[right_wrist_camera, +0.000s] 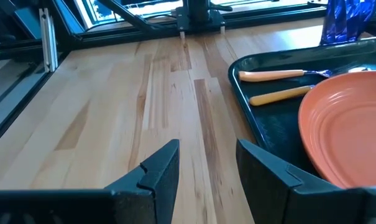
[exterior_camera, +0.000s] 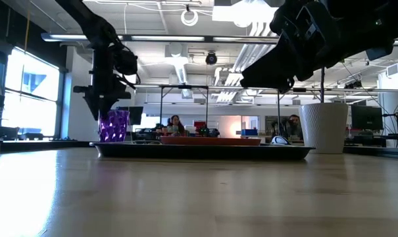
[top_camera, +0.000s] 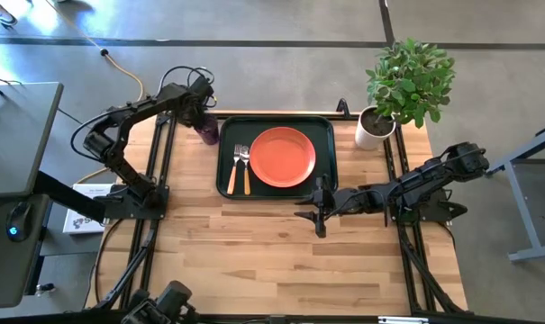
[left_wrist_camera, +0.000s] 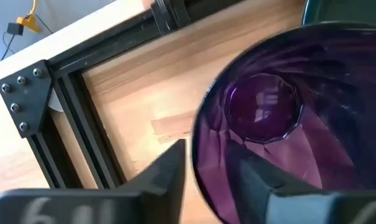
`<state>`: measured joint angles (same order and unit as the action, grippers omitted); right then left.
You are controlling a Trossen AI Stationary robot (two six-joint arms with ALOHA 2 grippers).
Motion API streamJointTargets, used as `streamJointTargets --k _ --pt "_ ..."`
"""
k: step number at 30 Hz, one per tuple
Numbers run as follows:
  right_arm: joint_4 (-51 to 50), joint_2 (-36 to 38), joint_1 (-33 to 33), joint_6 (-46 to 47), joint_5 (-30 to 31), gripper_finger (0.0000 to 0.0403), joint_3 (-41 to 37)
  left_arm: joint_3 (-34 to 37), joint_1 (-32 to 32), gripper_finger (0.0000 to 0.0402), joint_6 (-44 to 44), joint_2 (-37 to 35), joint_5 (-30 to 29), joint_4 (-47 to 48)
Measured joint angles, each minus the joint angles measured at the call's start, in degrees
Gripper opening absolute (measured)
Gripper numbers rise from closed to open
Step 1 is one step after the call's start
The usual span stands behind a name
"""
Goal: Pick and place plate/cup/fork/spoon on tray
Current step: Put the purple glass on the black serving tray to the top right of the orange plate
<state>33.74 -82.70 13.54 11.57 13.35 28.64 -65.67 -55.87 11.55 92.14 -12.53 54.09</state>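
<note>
Left gripper point(top_camera: 203, 115) closing on rim of translucent purple plastic tumbler point(top_camera: 208, 131), just beside dark rectangular tray point(top_camera: 324, 130); orange-handled spoon point(top_camera: 233, 167), fork point(top_camera: 246, 168), round coral plate point(top_camera: 282, 157) on tray; right gripper point(top_camera: 313, 205) open, empty, near tray's front edge.

The right gripper point(right_wrist_camera: 206, 165) hangs over the bare wooden counter point(right_wrist_camera: 113, 112), its two dark fingers apart with nothing between them. Just beside it lies the tray point(right_wrist_camera: 262, 130) — on it the orange plate point(right_wrist_camera: 346, 134) and two orange handles, side by side. Beyond the tray stands the purple cup point(right_wrist_camera: 343, 22).
</note>
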Motion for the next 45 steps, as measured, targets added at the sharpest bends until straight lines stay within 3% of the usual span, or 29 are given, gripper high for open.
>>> streamJointTargets --k 6,12,15,18,23,30,33,36,42,45 --pt "-0.11 2.69 0.21 0.45 0.04 0.0149 0.0 -0.19 0.94 0.0012 -2.17 -1.77 -0.75 2.66" --pt "0.36 9.5 4.0 1.77 1.05 0.0149 0.06 -3.17 4.12 0.0007 -2.16 -8.78 -4.1 10.87" --pt "-0.54 12.32 7.6 1.61 5.98 0.0149 0.09 -4.8 6.62 0.0005 -0.43 -13.86 -4.34 15.72" --pt "-4.37 14.02 11.43 1.71 16.25 0.0149 0.4 -5.94 11.64 0.0005 2.31 -19.49 -1.82 15.87" --pt "-25.87 15.29 16.07 10.51 30.59 0.0149 6.75 -5.83 26.29 0.0003 10.15 -23.97 1.52 14.89" --pt "-70.51 13.44 19.89 35.67 35.88 0.0149 25.17 -5.81 49.64 0.0003 15.27 -19.53 -1.16 -2.82" --pt "-86.1 11.53 21.72 45.06 34.92 0.0149 32.68 -5.81 55.46 0.0003 12.52 -15.32 -1.49 -11.09" --pt "-94.9 9.49 23.46 49.67 29.73 0.0149 38.04 -5.81 58.62 0.0003 10.8 -10.01 -1.44 -17.15" --pt "-99.03 7.6 26.36 53.05 18.17 0.0149 41.25 -5.77 60.58 0.0004 8.35 0.69 5.34 -29.92" --pt "-100.11 7.63 27.87 55.55 14.2 0.0149 40.02 -8.53 60.5 0.0004 7.72 5.88 7.8 -31.37"
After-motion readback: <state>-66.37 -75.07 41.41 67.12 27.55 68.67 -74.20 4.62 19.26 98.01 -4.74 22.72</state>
